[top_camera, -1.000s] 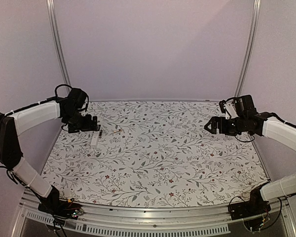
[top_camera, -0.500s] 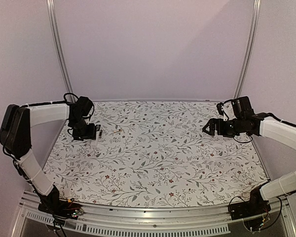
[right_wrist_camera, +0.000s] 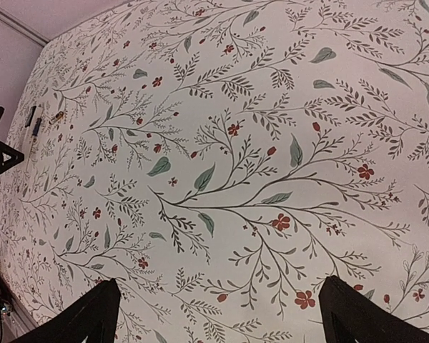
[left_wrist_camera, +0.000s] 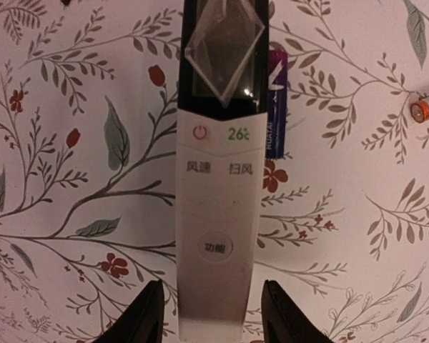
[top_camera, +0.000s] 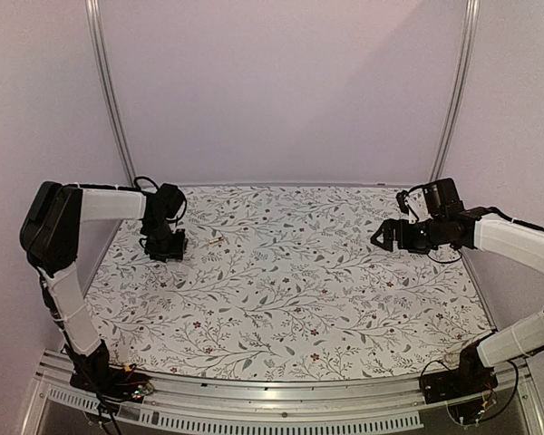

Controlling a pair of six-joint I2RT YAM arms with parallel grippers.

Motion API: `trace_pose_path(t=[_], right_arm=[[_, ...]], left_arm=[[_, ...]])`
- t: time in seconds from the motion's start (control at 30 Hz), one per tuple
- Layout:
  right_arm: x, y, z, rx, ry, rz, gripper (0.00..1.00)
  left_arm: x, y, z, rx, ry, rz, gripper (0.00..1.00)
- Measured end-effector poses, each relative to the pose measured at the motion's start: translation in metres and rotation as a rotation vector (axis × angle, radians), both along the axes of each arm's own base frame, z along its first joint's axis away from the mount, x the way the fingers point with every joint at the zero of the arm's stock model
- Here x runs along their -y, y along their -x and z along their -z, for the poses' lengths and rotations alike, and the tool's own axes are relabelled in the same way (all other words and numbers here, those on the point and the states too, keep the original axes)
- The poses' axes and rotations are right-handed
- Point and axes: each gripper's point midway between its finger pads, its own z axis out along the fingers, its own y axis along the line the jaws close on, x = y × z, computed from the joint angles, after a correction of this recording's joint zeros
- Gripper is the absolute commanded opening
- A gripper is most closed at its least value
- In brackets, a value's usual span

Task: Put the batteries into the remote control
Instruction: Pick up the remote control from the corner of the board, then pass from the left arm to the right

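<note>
Top view: the left arm (top_camera: pixel 95 204) reaches from the lower left corner of the frame up to a high shoulder bend, then folds right, with its wrist turned down over the flowered tablecloth (top_camera: pixel 281 290) at mid-left. The left gripper (top_camera: pixel 170 249) hangs just above the cloth there.

Left wrist view: the remote control (left_wrist_camera: pixel 218 186) lies face up on the cloth and runs from top centre to bottom centre, dark display end at the top, round button towards the bottom. The left gripper (left_wrist_camera: pixel 213 304) straddles its lower end with jaws partly apart. A sliver of cloth shows between 1 finger (left_wrist_camera: pixel 151 314) and the remote; contact on the other side cannot be told.

The blackish battery (left_wrist_camera: pixel 276 107) lies just beside the remote's upper right edge, parallel to it. The brass-toned battery (left_wrist_camera: pixel 427 107) rests well apart, at the right edge of the frame.

The right arm (top_camera: pixel 517 243) extends from lower right and bends left at mid-right. The right gripper (top_camera: pixel 378 234) hovers above the cloth, with its fingers (right_wrist_camera: pixel 93 314) spread wide and nothing between them.
</note>
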Motion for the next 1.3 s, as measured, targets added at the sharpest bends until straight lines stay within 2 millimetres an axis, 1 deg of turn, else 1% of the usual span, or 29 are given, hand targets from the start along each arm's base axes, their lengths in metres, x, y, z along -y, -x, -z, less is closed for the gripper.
trace_pose_path(t=[0.17,0.33,0.5,0.7,0.8,0.87,0.93,1.0,1.07,1.1,1.13,1.2,1.27,1.3], right_arm=[[0.000,0.000,0.001,-0.002,0.001,0.000,0.99],[0.000,0.000,0.003,-0.007,0.003,0.000,0.99],[0.000,0.000,0.003,-0.008,0.003,0.000,0.99],[-0.001,-0.001,0.002,-0.007,0.001,-0.001,0.99],[-0.002,-0.001,0.000,-0.005,-0.004,-0.005,0.99],[-0.004,0.000,-0.001,-0.005,-0.014,-0.014,0.99],[-0.007,0.001,-0.002,-0.009,-0.028,-0.028,0.99],[-0.011,0.004,-0.004,-0.014,-0.050,-0.051,0.99],[-0.018,0.007,-0.009,-0.016,-0.084,-0.083,0.99],[-0.022,0.008,-0.013,-0.014,-0.103,-0.102,0.99],[-0.026,0.010,-0.019,-0.008,-0.126,-0.123,0.99],[-0.034,0.015,-0.032,0.008,-0.175,-0.166,0.99],[-0.044,0.021,-0.051,0.035,-0.233,-0.218,0.99],[-0.048,0.023,-0.060,0.049,-0.258,-0.242,0.99]], left_arm=[[-0.003,-0.002,0.006,-0.004,-0.021,-0.012,0.37],[-0.008,-0.004,0.008,0.000,-0.047,-0.028,0.28],[-0.019,-0.006,0.007,0.008,-0.069,-0.059,0.24],[-0.036,-0.009,0.006,0.012,-0.076,-0.104,0.13],[-0.036,-0.012,-0.006,0.041,-0.065,-0.108,0.11],[-0.029,-0.014,-0.024,0.085,-0.049,-0.088,0.11],[-0.013,-0.018,-0.050,0.143,-0.023,-0.034,0.11],[0.016,-0.022,-0.081,0.210,0.040,0.052,0.11],[0.059,-0.021,-0.118,0.284,0.153,0.183,0.11],[0.081,-0.017,-0.135,0.314,0.214,0.253,0.12],[0.106,-0.010,-0.154,0.342,0.284,0.339,0.12],[0.144,0.008,-0.182,0.377,0.393,0.479,0.12],[0.183,0.036,-0.207,0.386,0.514,0.641,0.12],[0.198,0.048,-0.215,0.383,0.559,0.706,0.13]])
